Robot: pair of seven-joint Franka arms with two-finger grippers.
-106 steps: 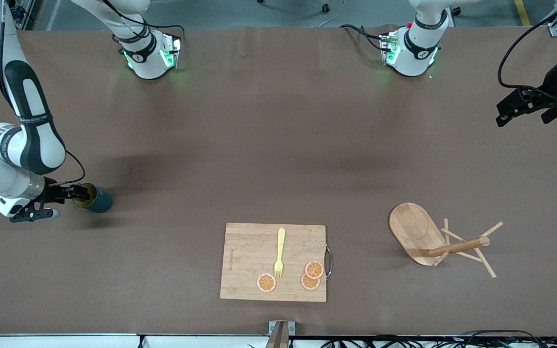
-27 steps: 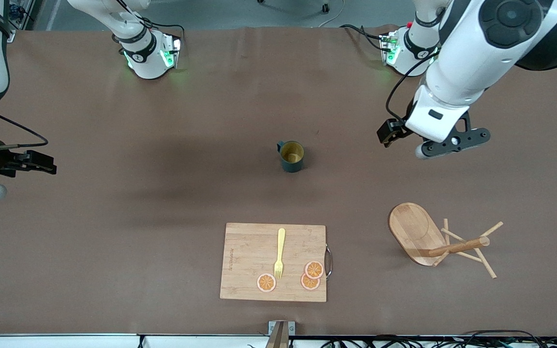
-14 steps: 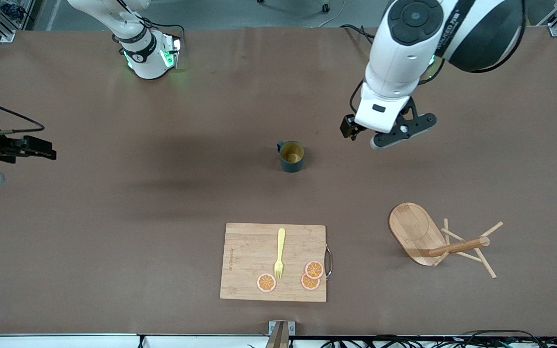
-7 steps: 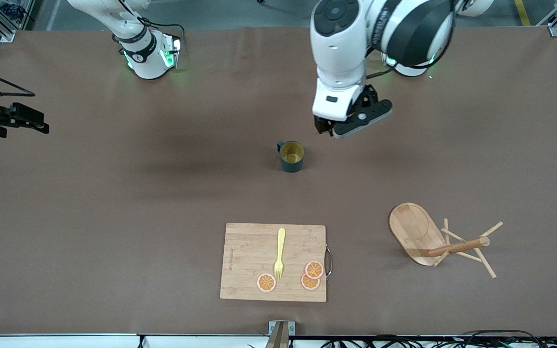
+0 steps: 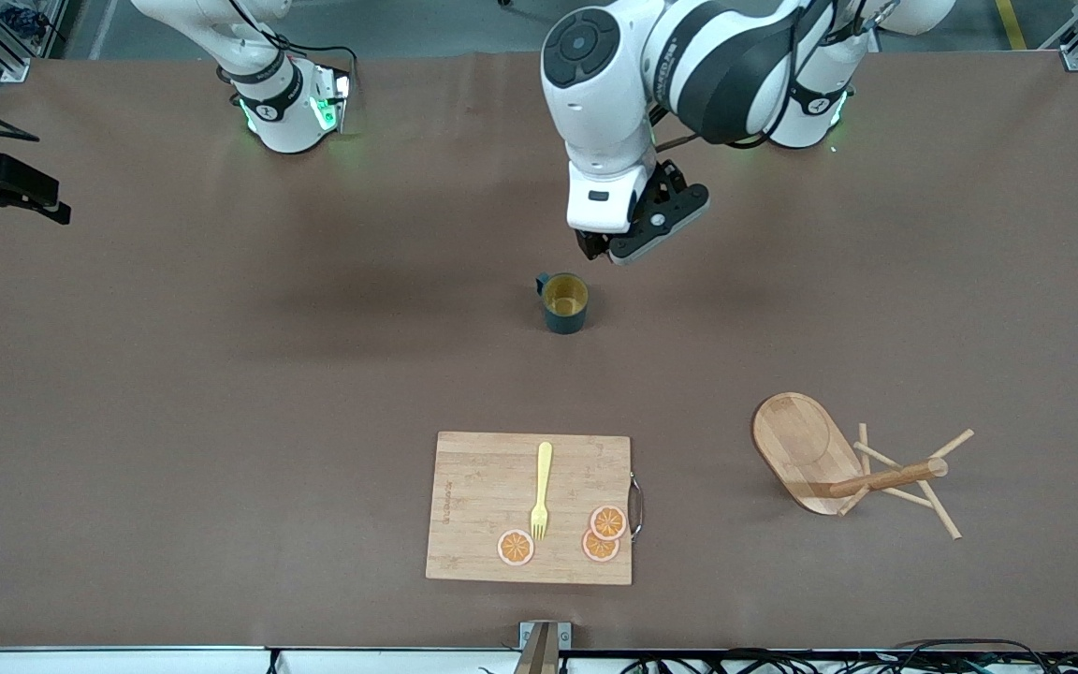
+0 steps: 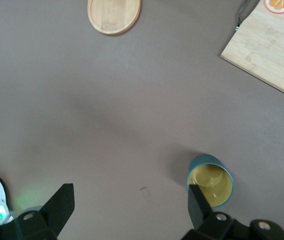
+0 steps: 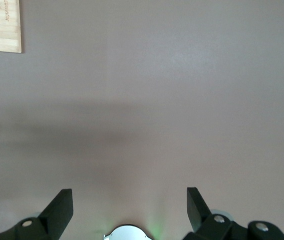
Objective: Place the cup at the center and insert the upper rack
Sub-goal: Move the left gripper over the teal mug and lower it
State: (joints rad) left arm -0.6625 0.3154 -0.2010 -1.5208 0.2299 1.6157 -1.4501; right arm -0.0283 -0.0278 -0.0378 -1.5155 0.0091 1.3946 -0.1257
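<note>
**A:** The left gripper (image 5: 598, 245), where is it, against a moment ago?

**B:** It has swung in from the left arm's end of the table and hangs over bare table just beside the cup (image 5: 564, 301), fingers (image 6: 56, 206) spread wide and empty. The right gripper (image 5: 29, 198) has pulled up toward the right arm's edge of the table; its jaws are wide too, holding nothing.

**A:** And the surface?

**B:** A broad brown table (image 5: 314, 374), grey floor past the arms' bases. The cutting board (image 5: 529, 507) lies near the front camera, carrying a yellow fork (image 5: 541, 490) and three orange slices (image 5: 516, 547).

**A:** The task's things?

**B:** The upper rack (image 5: 838, 468) stands upright on its base toward the left arm's end, level with the board, well apart from both grippers. The cup stands upright mid-table, handle toward the right arm's end. In the left wrist view it (image 6: 210, 180) sits right against one fingertip, not between the two.
</note>
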